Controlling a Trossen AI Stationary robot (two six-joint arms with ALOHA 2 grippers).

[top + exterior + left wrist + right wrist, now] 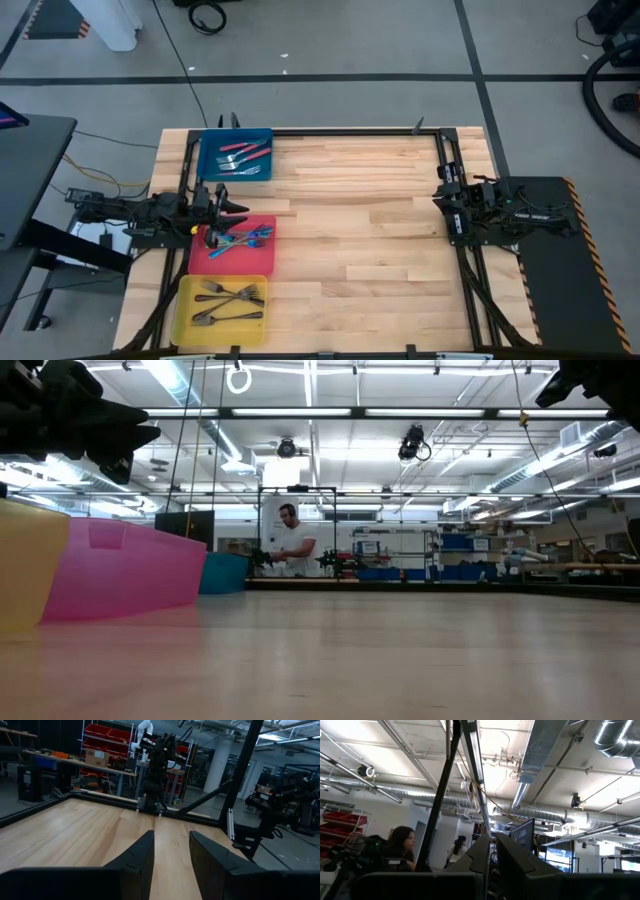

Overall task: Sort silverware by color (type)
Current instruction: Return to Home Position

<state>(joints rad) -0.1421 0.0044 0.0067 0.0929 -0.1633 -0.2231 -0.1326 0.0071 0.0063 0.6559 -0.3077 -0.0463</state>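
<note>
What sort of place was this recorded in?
Probably a robotics lab in a large industrial hall: exposed ceiling ducts overhead, shelves of red bins along one wall, and a person working at another station beyond the wooden table.

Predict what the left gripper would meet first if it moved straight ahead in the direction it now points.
Its path looks free: the left gripper points across the wooden table towards the right arm folded at the far edge. That arm is probably the first obstacle, though depth is unclear.
</note>
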